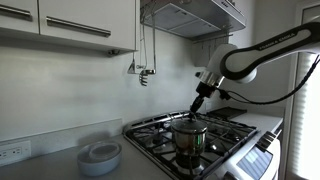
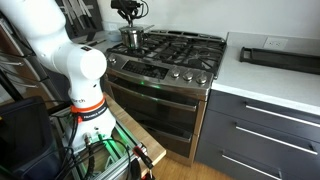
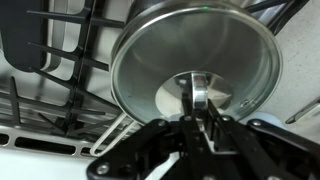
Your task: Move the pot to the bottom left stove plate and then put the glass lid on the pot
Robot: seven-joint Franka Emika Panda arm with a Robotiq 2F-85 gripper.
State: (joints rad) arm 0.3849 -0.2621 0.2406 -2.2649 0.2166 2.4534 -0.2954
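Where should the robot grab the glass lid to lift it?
By the small metal handle in its middle, coming straight down from above. The glass lid lies level over the pot, its rim is thin, and only that handle sticks up.

**Pot** (image 1: 189,142): small, shiny stainless steel, cylindrical with straight sides. It stands upright on the near left burner of the cooktop, as both exterior views show (image 2: 131,38).

**Bottom left stove plate** (image 3: 60,95): black cast-iron grate bars over a steel top. It carries the pot.

**Glass lid** (image 3: 150,70): round and see-through, with a metal rim and a centre knob. It lies level over the pot's mouth. Full seating on the rim cannot be confirmed. The knob sits pinched between the fingertips of the gripper (image 3: 200,118).
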